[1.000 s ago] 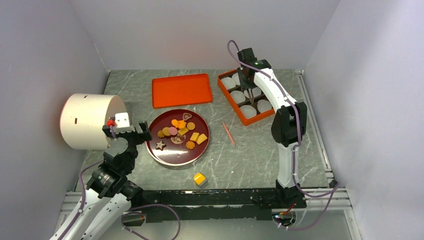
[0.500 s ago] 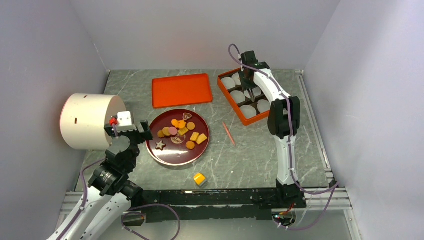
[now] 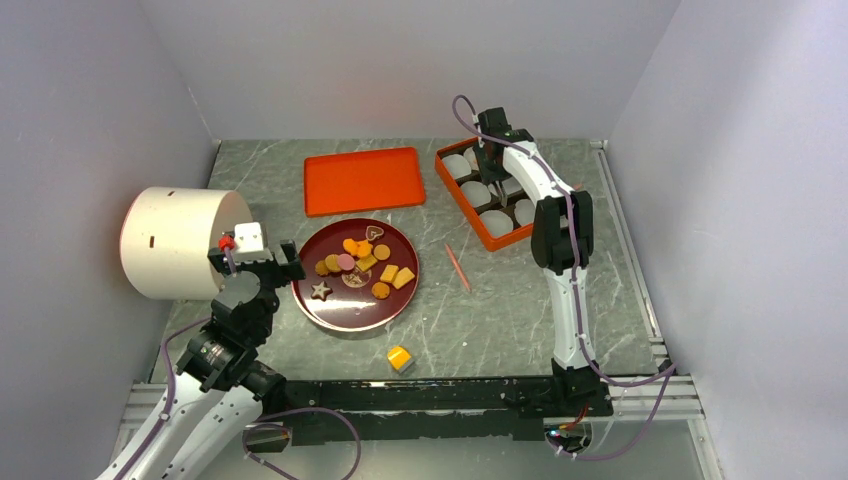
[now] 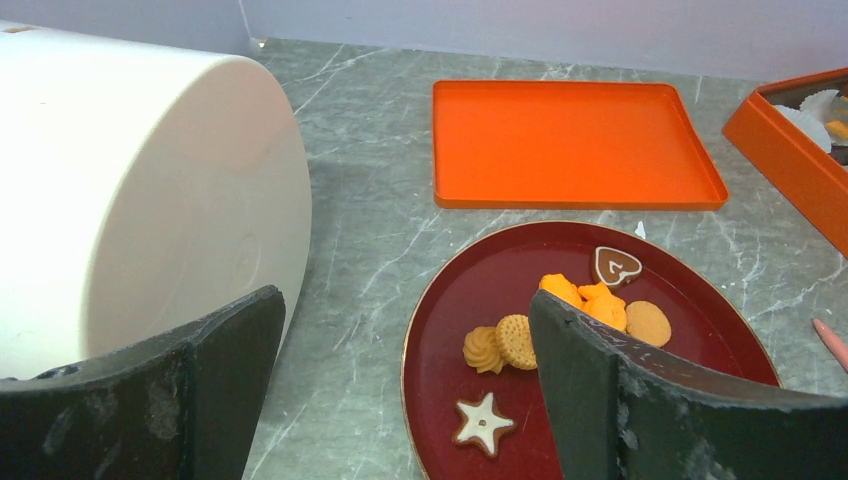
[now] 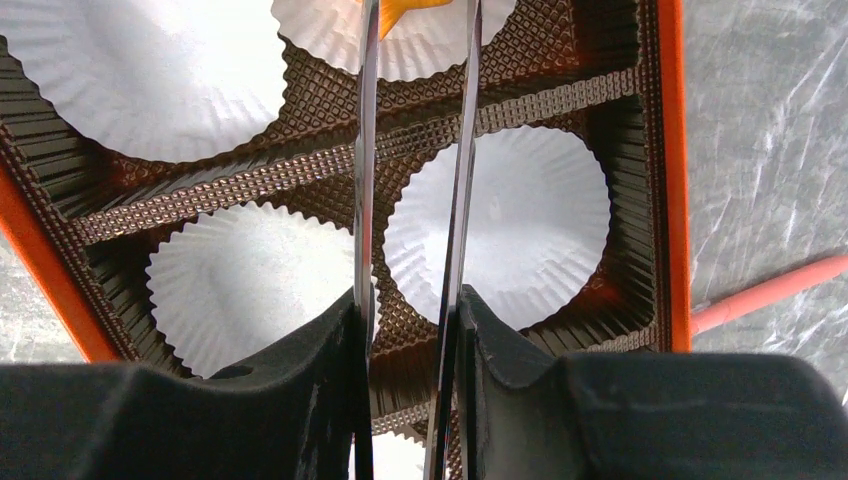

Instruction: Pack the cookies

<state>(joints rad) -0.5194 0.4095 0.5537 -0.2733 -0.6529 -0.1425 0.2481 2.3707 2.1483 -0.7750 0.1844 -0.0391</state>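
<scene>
Orange cookie point(image 5: 410, 6) — between tweezers point(image 5: 366, 150)

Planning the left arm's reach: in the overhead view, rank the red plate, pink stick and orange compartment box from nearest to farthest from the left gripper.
From the left gripper:
1. The red plate, right beside it.
2. The pink stick, beyond the plate, mid-table.
3. The orange compartment box, far right corner.

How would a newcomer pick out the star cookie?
Find the round dark red plate at the centre of the top view. The star cookie lies alone on its near-left side: brown with white icing, apart from the orange cookies.
</scene>
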